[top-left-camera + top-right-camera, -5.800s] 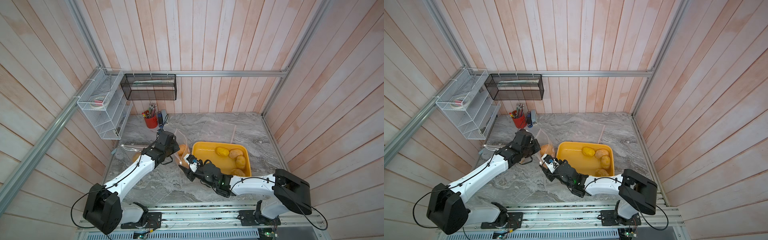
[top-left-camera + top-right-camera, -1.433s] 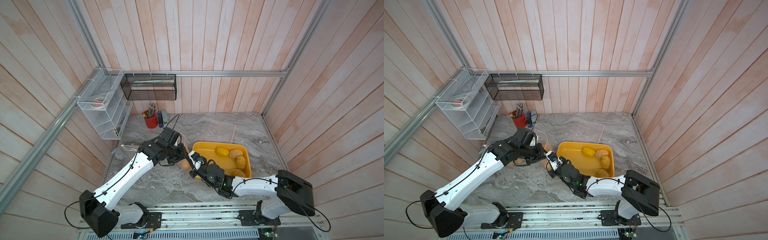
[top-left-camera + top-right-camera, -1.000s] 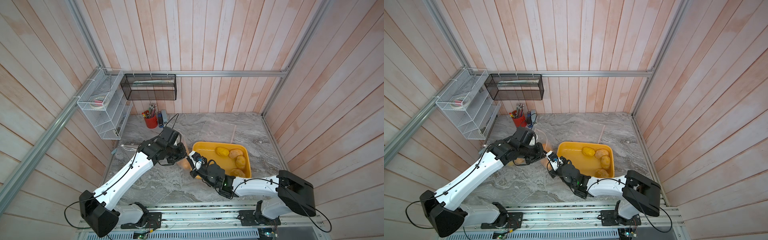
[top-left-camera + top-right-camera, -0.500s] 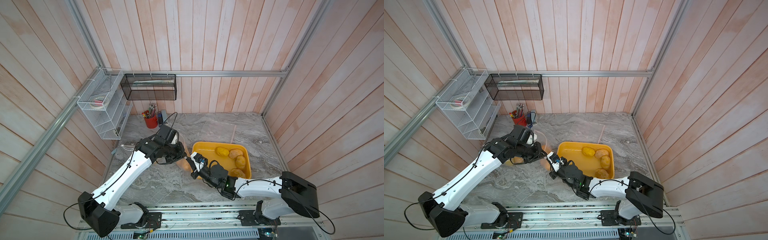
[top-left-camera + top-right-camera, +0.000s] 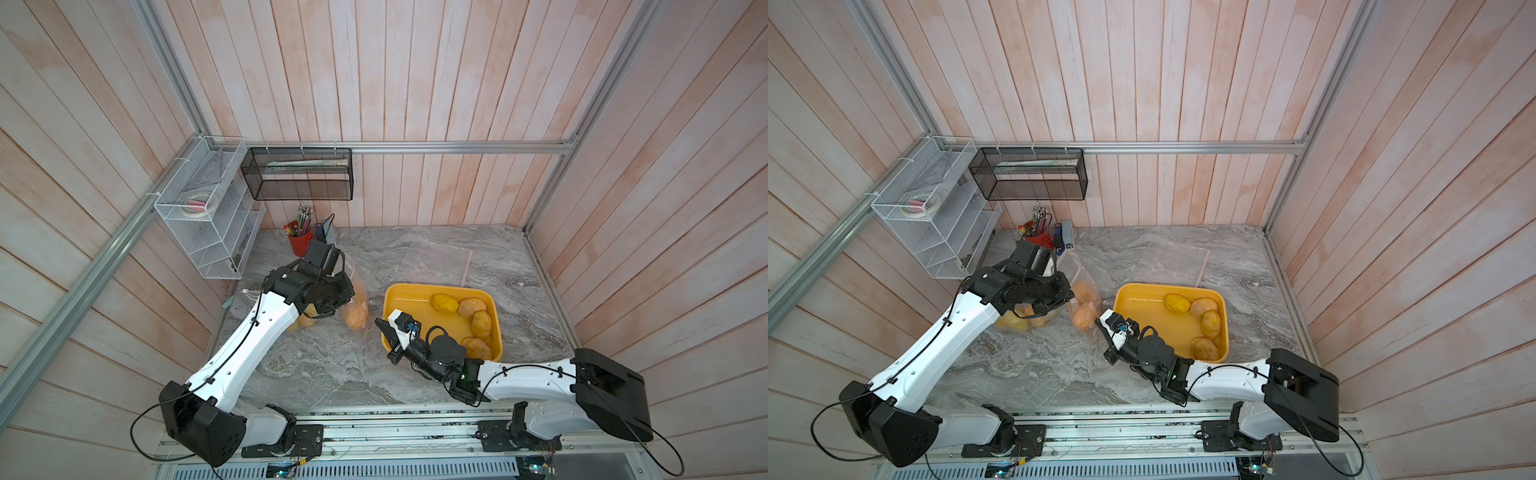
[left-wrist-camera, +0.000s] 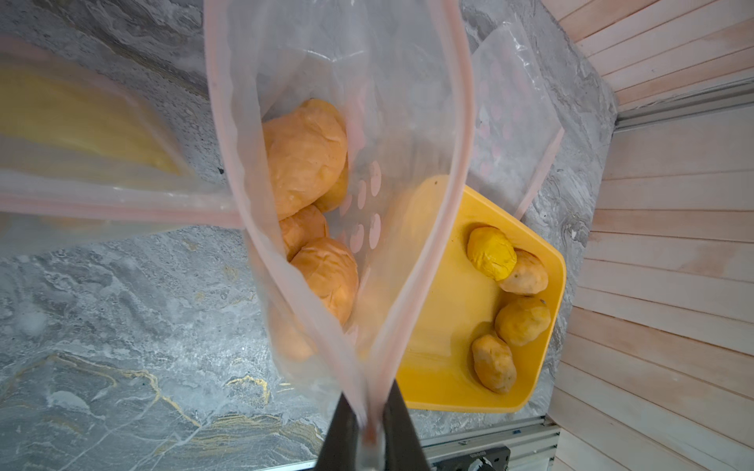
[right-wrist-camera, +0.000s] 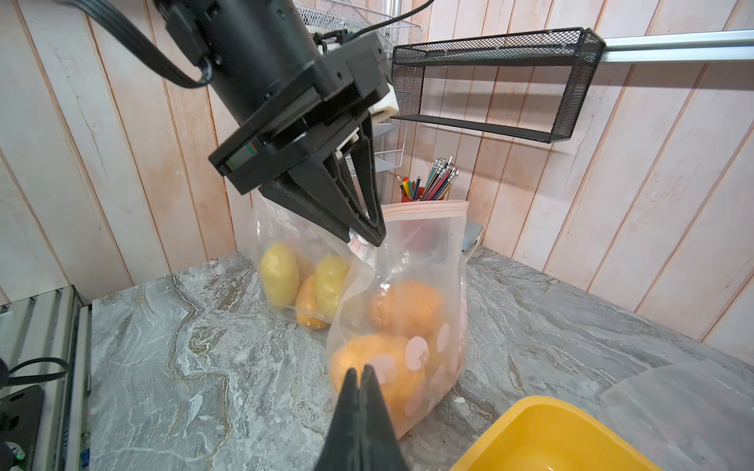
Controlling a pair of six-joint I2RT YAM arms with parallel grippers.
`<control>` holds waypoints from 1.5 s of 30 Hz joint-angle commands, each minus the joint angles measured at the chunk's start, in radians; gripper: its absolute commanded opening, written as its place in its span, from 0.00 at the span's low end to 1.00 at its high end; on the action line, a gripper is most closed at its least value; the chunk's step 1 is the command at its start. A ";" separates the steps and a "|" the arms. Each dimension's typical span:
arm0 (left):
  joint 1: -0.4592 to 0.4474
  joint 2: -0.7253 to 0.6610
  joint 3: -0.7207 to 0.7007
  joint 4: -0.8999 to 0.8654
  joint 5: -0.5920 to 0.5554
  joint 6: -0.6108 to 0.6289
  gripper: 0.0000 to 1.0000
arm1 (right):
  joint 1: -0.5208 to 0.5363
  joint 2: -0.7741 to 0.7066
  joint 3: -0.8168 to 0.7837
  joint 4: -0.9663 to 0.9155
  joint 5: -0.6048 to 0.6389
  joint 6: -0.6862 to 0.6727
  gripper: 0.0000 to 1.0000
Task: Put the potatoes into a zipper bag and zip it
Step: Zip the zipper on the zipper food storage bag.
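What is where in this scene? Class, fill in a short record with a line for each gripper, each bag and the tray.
left gripper: shut on the top corner of the open zipper bag, holding it upright
right gripper: shut, empty, pointing at that bag
open zipper bag: at least three orange potatoes inside
second bag: stands behind it, yellowish potatoes inside
yellow tray: four loose potatoes
flat bag: empty, lying behind the tray

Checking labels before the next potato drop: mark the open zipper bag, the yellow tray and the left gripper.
open zipper bag (image 7: pixel 412 253): right wrist view, clear front wall below the zip strip.
yellow tray (image 5: pixel 415 299): in a top view, bare floor.
left gripper (image 7: pixel 365 238): right wrist view, between the fingertips pinching the bag's corner.
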 commanded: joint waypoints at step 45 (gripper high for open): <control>0.004 -0.053 -0.004 0.012 0.106 0.023 0.14 | -0.110 0.302 0.319 -0.055 -0.101 -0.032 0.00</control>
